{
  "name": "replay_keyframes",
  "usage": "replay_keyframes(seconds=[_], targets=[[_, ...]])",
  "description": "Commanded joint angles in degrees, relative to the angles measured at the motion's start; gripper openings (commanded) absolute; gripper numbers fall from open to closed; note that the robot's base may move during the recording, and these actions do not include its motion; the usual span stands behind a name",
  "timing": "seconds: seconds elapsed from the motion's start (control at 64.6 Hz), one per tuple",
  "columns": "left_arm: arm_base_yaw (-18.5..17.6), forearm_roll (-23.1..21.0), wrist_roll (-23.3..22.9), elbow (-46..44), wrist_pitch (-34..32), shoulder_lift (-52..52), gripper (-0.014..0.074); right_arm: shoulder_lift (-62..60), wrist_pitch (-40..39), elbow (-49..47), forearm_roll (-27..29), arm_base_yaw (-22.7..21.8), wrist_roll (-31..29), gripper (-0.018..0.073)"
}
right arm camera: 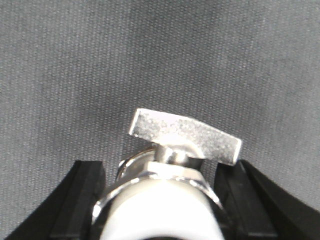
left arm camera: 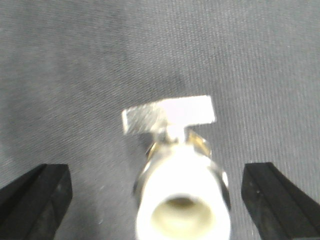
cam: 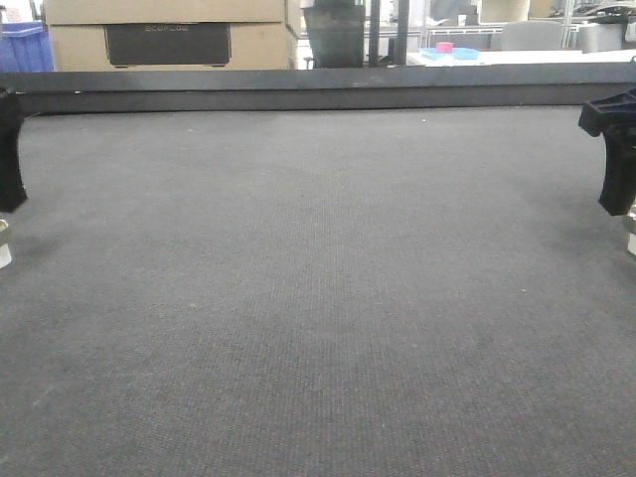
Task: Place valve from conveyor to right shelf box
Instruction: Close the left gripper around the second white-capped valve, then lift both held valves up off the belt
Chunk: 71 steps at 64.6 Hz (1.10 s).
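The conveyor [cam: 318, 298] fills the front view as a dark grey woven belt. Each wrist view shows a valve on it: chrome body, white end, flat silver T-handle. In the left wrist view, the valve [left arm camera: 182, 200] stands between the black fingers [left arm camera: 35, 200] of my left gripper [left arm camera: 156, 172], which is open, with belt showing on both sides. In the right wrist view my right gripper [right arm camera: 161, 170] has its fingers [right arm camera: 82, 200] pressed against the sides of the other valve [right arm camera: 165, 200]. The grippers sit at the far left [cam: 8, 169] and far right [cam: 618, 189] edges. The right shelf box is out of view.
A black raised rail [cam: 318, 87] runs along the belt's far edge. Behind it stand a cardboard box [cam: 169, 35], a blue crate [cam: 25, 48] and a white table with a blue tray [cam: 449, 52].
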Motion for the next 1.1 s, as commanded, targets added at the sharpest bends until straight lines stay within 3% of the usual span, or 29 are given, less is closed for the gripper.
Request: replay_keyframes(seconds=[0.0,0.309,0.402,0.665,1.083], targets=[[0.27,-1.85,0.03,-0.55,-0.83,1.00,0.0590,-0.14,-1.45,-0.39,-0.38,-0.03,-0.52,-0.0154],[0.27,-3.15,-0.55,-0.55,-0.97,1.44,0.0550,-0.14,-1.57,-0.39,-0.38,-0.03,-0.52,-0.0154],[0.27,-3.15,-1.54,-0.55,-1.10,1.44,0.0434,-0.14,-1.57,-0.39,-0.38,-0.03,-0.52,-0.0154],[0.27,-2.57,-1.65,-0.55,-1.72,1.44,-0.0110,-0.14,-1.57,-0.39,-0.38,-0.03,-0.52,-0.0154],[0.27,-4.56,-1.65,-0.77,-1.27,-5.91,-0.0111,-7.99,-1.25,-0.73,-0.38,-0.03,-0.52,-0.0154]])
